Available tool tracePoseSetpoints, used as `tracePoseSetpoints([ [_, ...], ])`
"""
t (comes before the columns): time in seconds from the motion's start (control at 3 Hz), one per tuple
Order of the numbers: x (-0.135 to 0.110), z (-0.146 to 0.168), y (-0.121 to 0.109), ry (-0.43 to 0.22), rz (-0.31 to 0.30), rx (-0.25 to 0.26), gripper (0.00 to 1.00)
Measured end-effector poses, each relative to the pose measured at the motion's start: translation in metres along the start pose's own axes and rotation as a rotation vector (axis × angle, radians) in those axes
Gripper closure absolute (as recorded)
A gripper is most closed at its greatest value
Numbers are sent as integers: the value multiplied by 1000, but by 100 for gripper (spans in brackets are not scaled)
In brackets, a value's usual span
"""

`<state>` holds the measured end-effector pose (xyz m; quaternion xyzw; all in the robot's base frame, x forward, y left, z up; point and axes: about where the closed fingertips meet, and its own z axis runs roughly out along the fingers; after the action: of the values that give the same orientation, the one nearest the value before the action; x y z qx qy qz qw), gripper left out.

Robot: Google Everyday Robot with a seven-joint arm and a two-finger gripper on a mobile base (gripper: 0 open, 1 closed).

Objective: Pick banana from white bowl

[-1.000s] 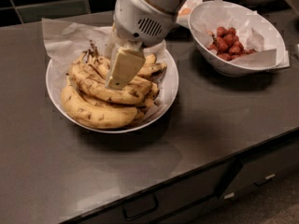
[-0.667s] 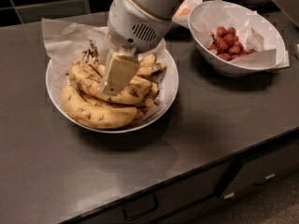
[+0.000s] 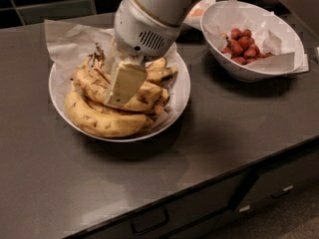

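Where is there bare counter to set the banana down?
Dark counter in front of the white bowl and right of it, nearer than the bowl of red fruit. Crowded: the gripper is down among the bananas; bowls fill the back right.

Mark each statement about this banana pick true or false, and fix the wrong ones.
1. The gripper is low over the fruit in the white bowl. True.
2. The bowl of red fruit stands at the left of the picture. False: it stands at the upper right, apart from the white bowl.
3. Crumpled paper lines the white bowl. True.
4. The streaked banana hangs in the air above the bowl. False: it lies in the bowl on the other bananas.
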<state>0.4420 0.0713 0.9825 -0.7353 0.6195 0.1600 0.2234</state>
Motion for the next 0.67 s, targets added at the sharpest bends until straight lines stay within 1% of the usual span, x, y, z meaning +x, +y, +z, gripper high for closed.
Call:
tracePoseSetpoints([
  [0.67, 16, 6, -11, 41, 51, -27, 46],
])
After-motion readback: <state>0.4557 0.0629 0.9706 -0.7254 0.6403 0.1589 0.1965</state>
